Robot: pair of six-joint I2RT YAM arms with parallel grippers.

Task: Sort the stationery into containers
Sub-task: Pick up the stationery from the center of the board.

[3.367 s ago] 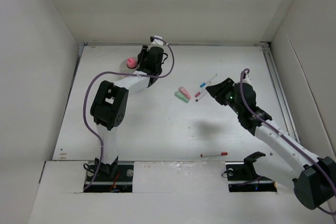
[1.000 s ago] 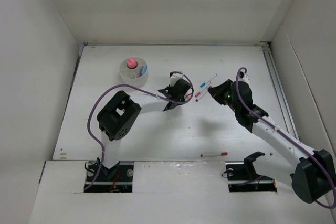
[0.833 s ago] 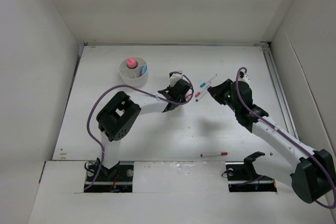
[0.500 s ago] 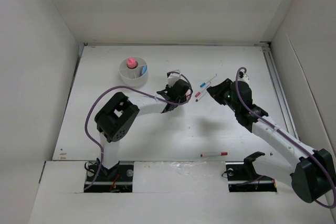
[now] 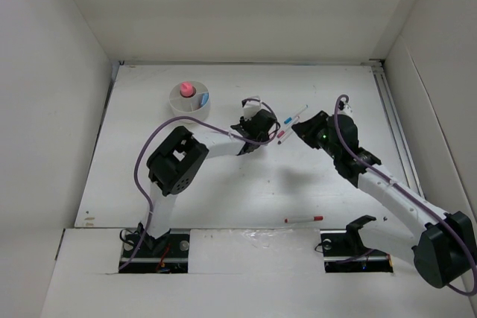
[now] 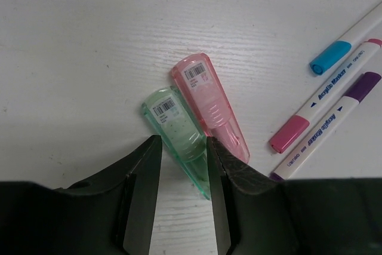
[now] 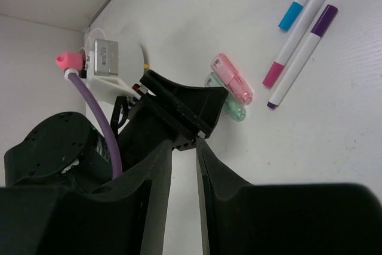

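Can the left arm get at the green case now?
Probably yes: the left gripper is open with the green case between its jaws; the pink case touching it may crowd one jaw.

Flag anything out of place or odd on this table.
One red-capped pen lies alone near the front edge of the table, far from the other three pens and from the cup. Nothing looks spilled or damaged; the pink case and the green case lie side by side.

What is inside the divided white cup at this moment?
The white cup holds a pink cylinder in one compartment and a blue item, too small to identify, in another. Its walls and dividers hide the compartment floors.
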